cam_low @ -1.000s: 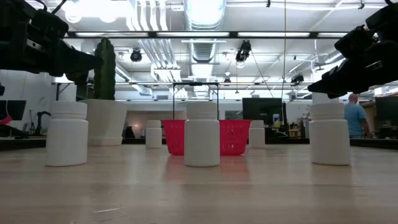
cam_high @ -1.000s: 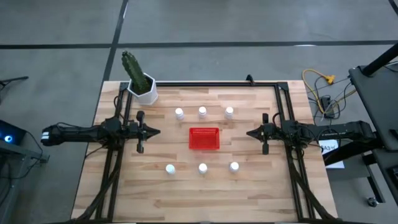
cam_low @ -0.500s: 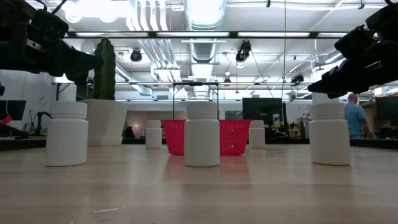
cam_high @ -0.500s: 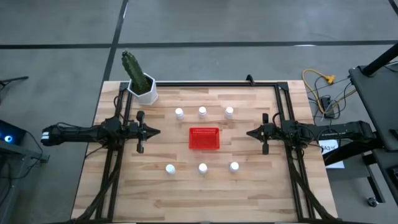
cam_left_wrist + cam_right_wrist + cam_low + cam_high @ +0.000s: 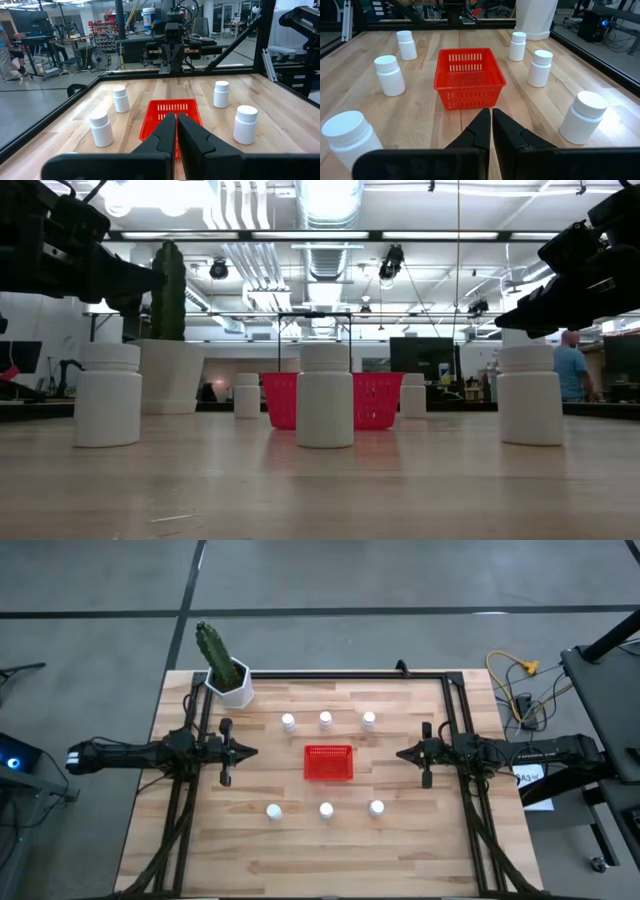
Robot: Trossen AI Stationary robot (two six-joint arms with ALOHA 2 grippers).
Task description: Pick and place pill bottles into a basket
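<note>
The red mesh basket stands on its base at the table's middle and looks empty in the right wrist view. Three white pill bottles stand upright in a row at its far side and three at its near side. My left gripper hovers shut to the left of the basket, above the table. My right gripper hovers shut to the right of it. Both point at the basket and hold nothing.
A white hexagonal pot with a green cactus stands at the table's far left corner. Dark frame rails run along the table's sides and far edge. A person stands in the room beyond the table.
</note>
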